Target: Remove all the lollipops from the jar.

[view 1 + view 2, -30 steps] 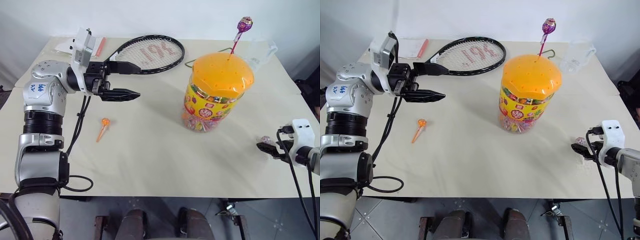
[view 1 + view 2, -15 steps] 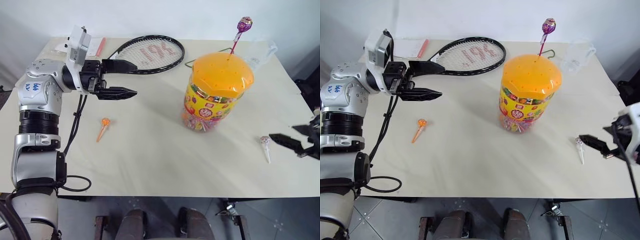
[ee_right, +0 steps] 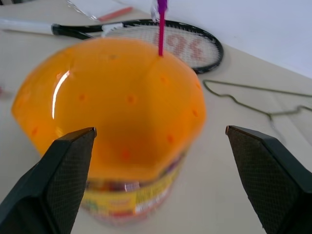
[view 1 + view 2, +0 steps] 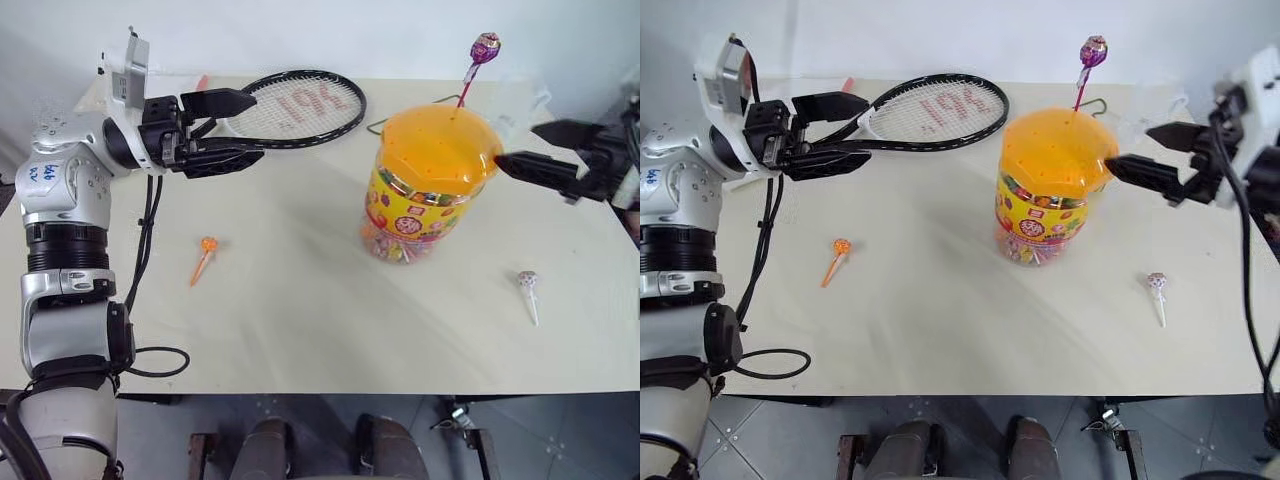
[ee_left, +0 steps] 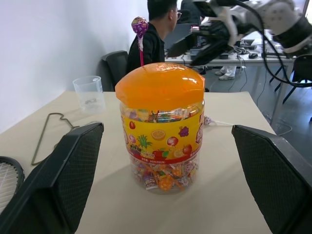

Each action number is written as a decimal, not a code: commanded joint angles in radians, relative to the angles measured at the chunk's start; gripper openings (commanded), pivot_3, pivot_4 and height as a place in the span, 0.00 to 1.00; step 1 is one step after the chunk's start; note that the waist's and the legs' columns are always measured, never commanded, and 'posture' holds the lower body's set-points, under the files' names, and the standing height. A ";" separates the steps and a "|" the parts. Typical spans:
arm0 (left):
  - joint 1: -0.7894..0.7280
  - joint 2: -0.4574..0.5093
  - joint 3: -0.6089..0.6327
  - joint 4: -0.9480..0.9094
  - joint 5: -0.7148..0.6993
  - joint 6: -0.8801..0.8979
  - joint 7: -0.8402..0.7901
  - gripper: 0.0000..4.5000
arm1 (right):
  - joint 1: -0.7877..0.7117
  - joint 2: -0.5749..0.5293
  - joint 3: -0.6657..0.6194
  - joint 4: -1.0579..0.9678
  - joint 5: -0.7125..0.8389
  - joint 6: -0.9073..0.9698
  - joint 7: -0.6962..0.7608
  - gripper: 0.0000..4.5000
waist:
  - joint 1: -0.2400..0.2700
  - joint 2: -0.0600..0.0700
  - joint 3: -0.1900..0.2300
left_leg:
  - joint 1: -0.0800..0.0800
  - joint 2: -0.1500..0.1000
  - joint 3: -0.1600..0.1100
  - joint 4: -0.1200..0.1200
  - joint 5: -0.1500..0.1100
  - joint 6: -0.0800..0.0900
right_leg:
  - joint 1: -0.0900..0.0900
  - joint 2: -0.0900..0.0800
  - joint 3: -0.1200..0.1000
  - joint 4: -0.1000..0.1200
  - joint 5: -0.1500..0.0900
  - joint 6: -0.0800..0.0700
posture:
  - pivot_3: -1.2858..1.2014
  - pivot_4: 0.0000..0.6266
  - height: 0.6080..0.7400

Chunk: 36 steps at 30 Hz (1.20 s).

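Closest to me, I see the pale lollipop (image 4: 527,283) lying flat on the table (image 4: 300,320), on my right side. It is well below my right gripper and nothing is touching it. On my left side, the orange lollipop (image 4: 208,246) also lies flat on the table. It is under my left arm but well apart from the fingers.

A bit farther away stands the jar (image 4: 430,185), upright in the middle of the table. It has an orange lid with small holes. The purple lollipop (image 4: 485,47) has its stick poked into a hole in the lid, and its round head is high above the jar.

My right gripper (image 4: 530,148) hangs in the air just beside the jar's lid, on the right. Its two black fingers are spread wide apart and hold nothing. One finger tip is very near the lid's edge; I cannot tell if it touches. The purple lollipop is up and a little to the left of those fingers.

My left gripper (image 4: 248,125) hangs in the air well to the left of the jar. Its fingers are spread wide too, point at the jar and are empty.

Farthest back lie a racket (image 4: 295,105), a wire hanger (image 5: 46,134) and a clear cup (image 5: 89,92).
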 commanded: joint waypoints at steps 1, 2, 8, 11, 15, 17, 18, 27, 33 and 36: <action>0.013 0.013 0.027 -0.063 -0.027 0.017 0.026 1.00 | -0.107 0.031 0.078 0.122 -0.079 -0.082 0.052 0.99 | -0.002 0.000 0.000 | 0.000 0.000 0.000 0.000 0.000 0.000 | 0.000 0.000 0.000 0.000 0.000 0.000 | 0.52 0.24 1.00; 0.018 0.014 0.030 -0.071 -0.026 0.019 0.032 1.00 | -0.135 0.047 0.101 0.159 -0.098 -0.100 0.065 0.99 | -0.007 0.000 0.000 | 0.000 0.000 0.000 0.000 0.000 0.000 | 0.000 0.000 0.000 0.000 0.000 0.000 | 0.52 0.24 1.00; 0.039 0.013 0.042 -0.106 -0.032 0.032 0.063 1.00 | -0.263 0.134 0.162 0.334 -0.181 -0.185 0.122 0.99 | -0.015 0.000 0.000 | 0.000 0.000 0.000 0.000 0.000 0.000 | 0.000 0.000 0.000 0.001 0.000 0.000 | 0.52 0.24 1.00; 0.057 0.013 0.049 -0.130 -0.037 0.036 0.080 1.00 | -0.355 0.205 0.186 0.471 -0.229 -0.258 0.144 0.99 | -0.021 0.000 0.000 | 0.000 0.000 0.000 0.000 0.000 0.000 | -0.001 0.000 0.000 0.001 0.000 0.000 | 0.52 0.24 1.00; 0.078 0.017 0.058 -0.164 -0.048 0.048 0.096 1.00 | -0.424 0.248 0.186 0.544 -0.255 -0.291 0.191 0.99 | -0.034 0.000 0.000 | 0.000 0.000 -0.001 0.000 0.000 -0.001 | -0.001 0.000 0.000 0.003 0.000 0.000 | 0.52 0.24 1.00; 0.084 0.018 0.061 -0.174 -0.051 0.051 0.102 1.00 | -0.446 0.263 0.175 0.558 -0.253 -0.296 0.210 0.99 | -0.034 0.000 0.000 | 0.000 0.000 -0.002 0.000 0.000 0.000 | -0.001 0.000 0.000 0.003 0.000 0.000 | 0.52 0.24 1.00; 0.087 0.019 0.062 -0.179 -0.053 0.053 0.105 1.00 | -0.455 0.268 0.169 0.564 -0.252 -0.293 0.217 0.99 | -0.035 0.000 0.000 | -0.001 0.000 -0.002 0.000 0.000 0.000 | -0.001 0.000 0.000 0.003 0.000 0.000 | 0.52 0.24 1.00; 0.095 0.021 0.066 -0.191 -0.058 0.056 0.118 1.00 | -0.480 0.286 0.140 0.570 -0.255 -0.297 0.257 0.48 | -0.037 0.001 0.000 | -0.001 0.000 -0.002 -0.001 0.000 -0.001 | -0.002 0.000 0.000 0.003 0.000 0.000 | 0.52 0.24 1.00; 0.092 0.012 0.062 -0.189 -0.059 0.051 0.120 1.00 | -0.506 0.284 0.115 0.560 -0.252 -0.288 0.244 0.01 | -0.037 0.002 0.001 | -0.001 0.000 -0.002 -0.001 0.000 -0.001 | -0.002 0.000 0.000 0.003 0.000 0.000 | 0.52 0.24 1.00; 0.093 0.011 0.061 -0.191 -0.062 0.051 0.117 1.00 | -0.513 0.287 0.105 0.545 -0.252 -0.284 0.238 0.01 | -0.037 0.002 0.001 | -0.001 0.000 -0.002 -0.001 0.000 -0.001 | -0.002 0.000 0.000 0.003 0.000 0.000 | 0.52 0.24 1.00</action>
